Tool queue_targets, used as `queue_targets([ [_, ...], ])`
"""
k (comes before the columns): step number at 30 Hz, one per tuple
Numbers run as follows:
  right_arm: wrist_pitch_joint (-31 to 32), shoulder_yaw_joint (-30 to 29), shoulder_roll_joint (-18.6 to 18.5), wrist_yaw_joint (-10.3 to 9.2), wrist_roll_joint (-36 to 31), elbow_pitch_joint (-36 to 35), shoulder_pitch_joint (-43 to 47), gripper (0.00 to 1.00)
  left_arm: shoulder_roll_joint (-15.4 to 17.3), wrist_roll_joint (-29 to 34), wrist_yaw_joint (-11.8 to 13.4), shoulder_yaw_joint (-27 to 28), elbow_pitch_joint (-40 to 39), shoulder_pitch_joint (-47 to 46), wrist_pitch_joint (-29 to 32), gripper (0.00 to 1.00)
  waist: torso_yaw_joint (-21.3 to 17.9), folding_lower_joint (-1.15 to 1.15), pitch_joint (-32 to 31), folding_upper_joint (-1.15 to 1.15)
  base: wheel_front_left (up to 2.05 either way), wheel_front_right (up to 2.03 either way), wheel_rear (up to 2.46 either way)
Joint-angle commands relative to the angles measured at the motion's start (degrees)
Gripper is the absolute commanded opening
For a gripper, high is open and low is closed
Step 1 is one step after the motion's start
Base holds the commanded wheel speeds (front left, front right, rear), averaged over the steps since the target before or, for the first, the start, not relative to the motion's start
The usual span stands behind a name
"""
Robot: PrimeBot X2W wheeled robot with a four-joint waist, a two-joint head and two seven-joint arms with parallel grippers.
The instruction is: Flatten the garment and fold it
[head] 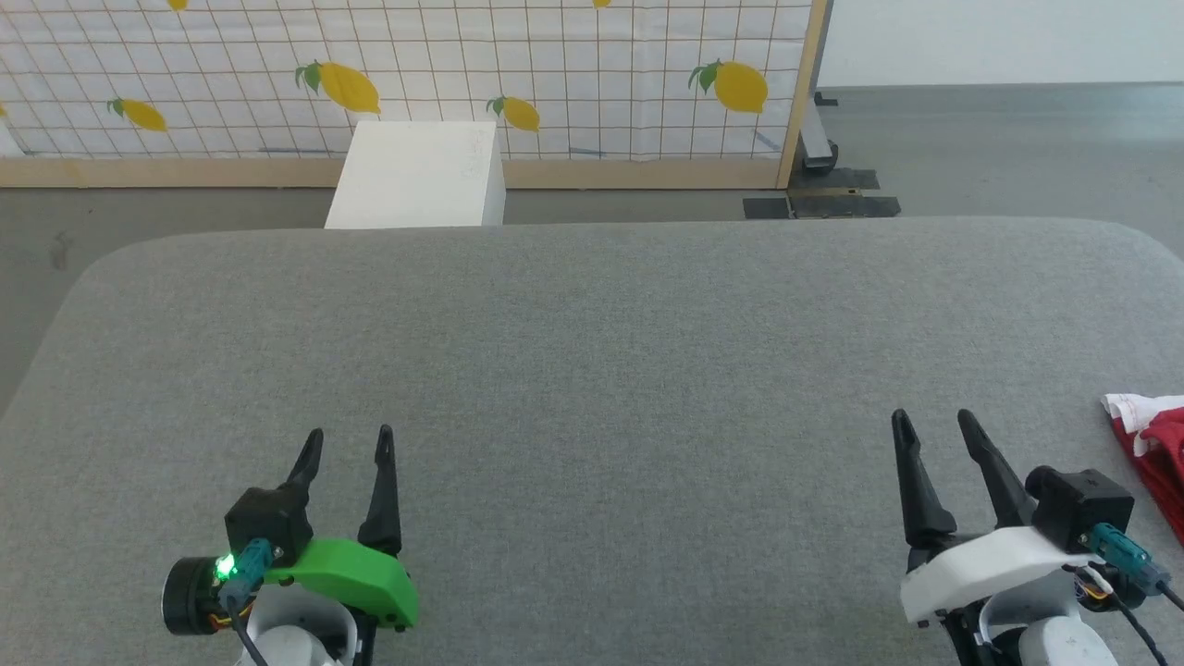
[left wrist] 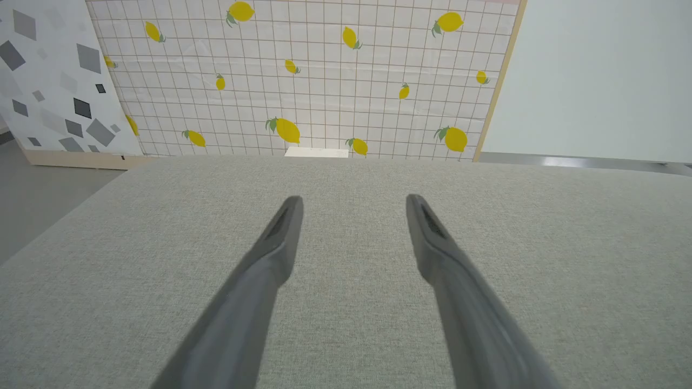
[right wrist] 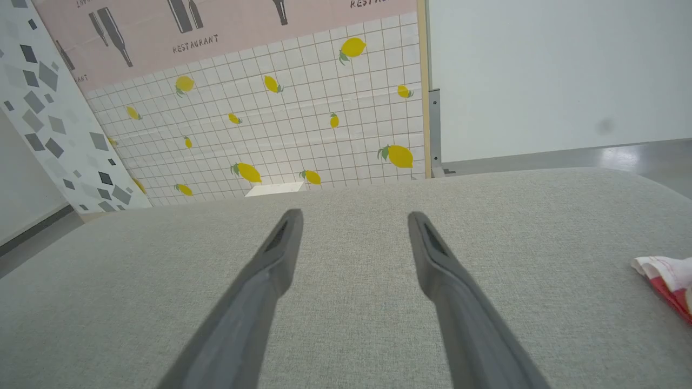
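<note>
The left hand [head: 350,432] hovers over the near left of the grey cloth-covered table [head: 592,351], its two dark fingers spread wide with nothing between them. The right hand [head: 931,416] sits at the near right, equally wide open and holding nothing. The garment [head: 1156,453], red with white trim, lies bunched at the table's right edge, just to the right of the right hand and not touching it; part of it runs out of sight. Beyond the far edge a white box [head: 416,176] stands on the floor before a lemon-print screen [head: 555,74].
</note>
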Motion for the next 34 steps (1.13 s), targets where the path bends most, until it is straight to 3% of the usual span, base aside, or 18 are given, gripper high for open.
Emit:
queue_targets([
  [1,0.01,-0.02,0.00,0.00,-0.03,-0.02,0.00,0.00,-0.01,0.03,0.00,0.01,-0.03,0.03,0.09,0.00,0.00,0.00,0.00,0.00,0.00,0.00,0.00],
  [34,2.52,0.30,0.00,-0.02,-3.17,-3.17,0.79,0.00,-1.37,3.26,-0.39,1.55,-4.23,1.50,3.66,0.00,0.05,0.00,0.25,0.00,0.00,0.00,0.00],
])
